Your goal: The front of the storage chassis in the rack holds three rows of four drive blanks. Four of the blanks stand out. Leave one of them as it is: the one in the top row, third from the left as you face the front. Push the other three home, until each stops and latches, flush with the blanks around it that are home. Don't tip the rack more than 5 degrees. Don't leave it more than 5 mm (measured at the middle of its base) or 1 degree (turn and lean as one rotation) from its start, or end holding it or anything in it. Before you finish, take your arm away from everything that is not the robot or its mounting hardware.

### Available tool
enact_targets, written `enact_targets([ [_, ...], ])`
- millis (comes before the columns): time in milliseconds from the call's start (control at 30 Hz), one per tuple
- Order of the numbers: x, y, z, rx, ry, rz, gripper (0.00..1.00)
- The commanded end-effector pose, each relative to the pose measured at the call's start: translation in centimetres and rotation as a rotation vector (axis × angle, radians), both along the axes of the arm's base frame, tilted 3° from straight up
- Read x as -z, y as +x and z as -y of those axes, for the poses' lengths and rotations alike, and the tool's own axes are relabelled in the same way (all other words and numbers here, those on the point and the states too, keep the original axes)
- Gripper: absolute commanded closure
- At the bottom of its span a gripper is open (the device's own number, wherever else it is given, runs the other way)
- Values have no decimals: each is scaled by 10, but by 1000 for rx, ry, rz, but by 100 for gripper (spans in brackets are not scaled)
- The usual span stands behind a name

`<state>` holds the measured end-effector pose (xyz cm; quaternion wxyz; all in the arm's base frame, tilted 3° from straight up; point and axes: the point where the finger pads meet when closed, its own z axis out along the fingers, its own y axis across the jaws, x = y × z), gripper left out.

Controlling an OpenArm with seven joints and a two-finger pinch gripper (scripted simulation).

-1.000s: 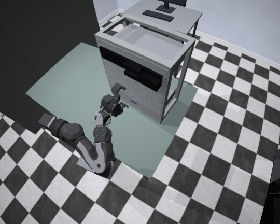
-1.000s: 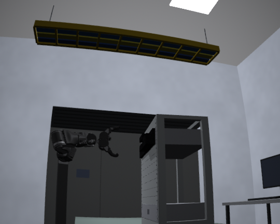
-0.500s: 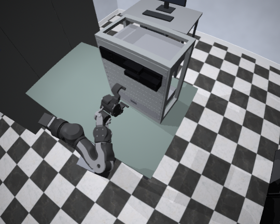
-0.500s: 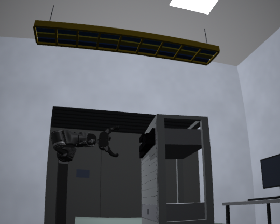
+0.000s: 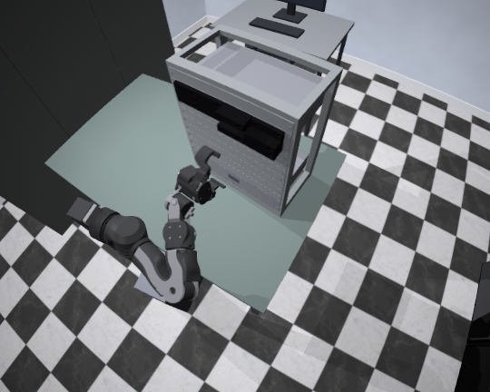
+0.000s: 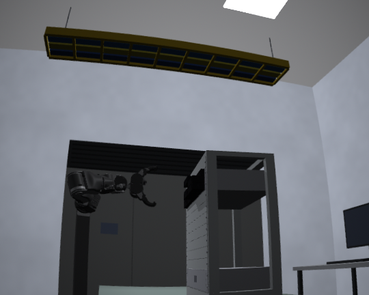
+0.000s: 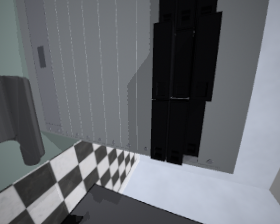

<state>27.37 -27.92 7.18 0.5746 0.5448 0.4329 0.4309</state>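
Note:
The grey rack (image 5: 290,150) (image 6: 212,205) stands on a pale green mat (image 5: 113,136). The storage chassis with its black drive blanks (image 5: 236,122) (image 6: 194,186) (image 7: 182,85) sits in the upper part of the rack's front. Some blanks toward the right of the block (image 5: 263,138) stand out from the rest. I cannot tell exactly which ones. My gripper (image 5: 220,170) (image 6: 154,186) is open and empty. It hovers in front of the rack, apart from it, facing the front panel level with the blanks. One finger (image 7: 25,120) shows at the left of the wrist view.
A tall dark cabinet (image 5: 68,91) stands left of the mat, behind my arm. A desk with a monitor and keyboard (image 5: 290,23) stands behind the rack. A cable tray (image 6: 164,54) hangs from the ceiling. The floor is checkered tile (image 5: 363,272).

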Motion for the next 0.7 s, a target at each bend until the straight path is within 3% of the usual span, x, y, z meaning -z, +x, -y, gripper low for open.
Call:
enact_targets([
  [0,-1,-1,1,4,-1,8,0],
  [300,-5,3,5,5,0,7,0],
  [667,-41,34,40,3,1,8,0],
])
